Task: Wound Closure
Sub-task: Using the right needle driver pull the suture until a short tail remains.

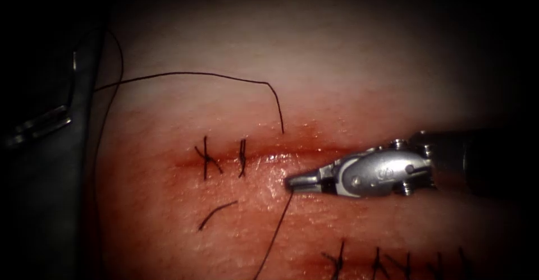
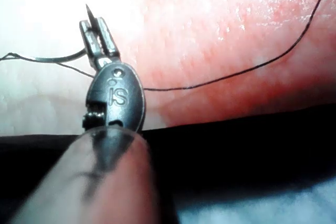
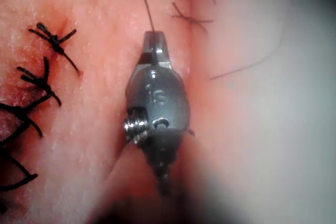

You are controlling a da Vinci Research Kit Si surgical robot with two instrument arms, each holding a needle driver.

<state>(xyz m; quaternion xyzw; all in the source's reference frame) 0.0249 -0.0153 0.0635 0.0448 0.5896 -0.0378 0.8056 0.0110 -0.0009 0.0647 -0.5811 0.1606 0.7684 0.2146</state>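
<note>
Right tool [image 1: 293, 181]: we see its jaws together, clamped on the thread [image 1: 275, 232] just below the cut [image 1: 281, 155].
Left tool [image 2: 98, 38]: our jaws grip the needle [image 2: 89, 15] near its point, off the tissue [image 1: 359, 89].
Handling: we judge steady, even tension best.
Wound: two stitches [image 1: 205, 157] left; centre open, glistening.

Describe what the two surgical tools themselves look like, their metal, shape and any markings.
The right tool has short, narrow silver jaws on a rounded, egg-shaped metal wrist housing stamped with letters, with small screws at its pivot and a dark shaft behind. The left tool looks alike: ridged grey jaws, an oval housing stamped "IS", and a dark shaft.
</note>
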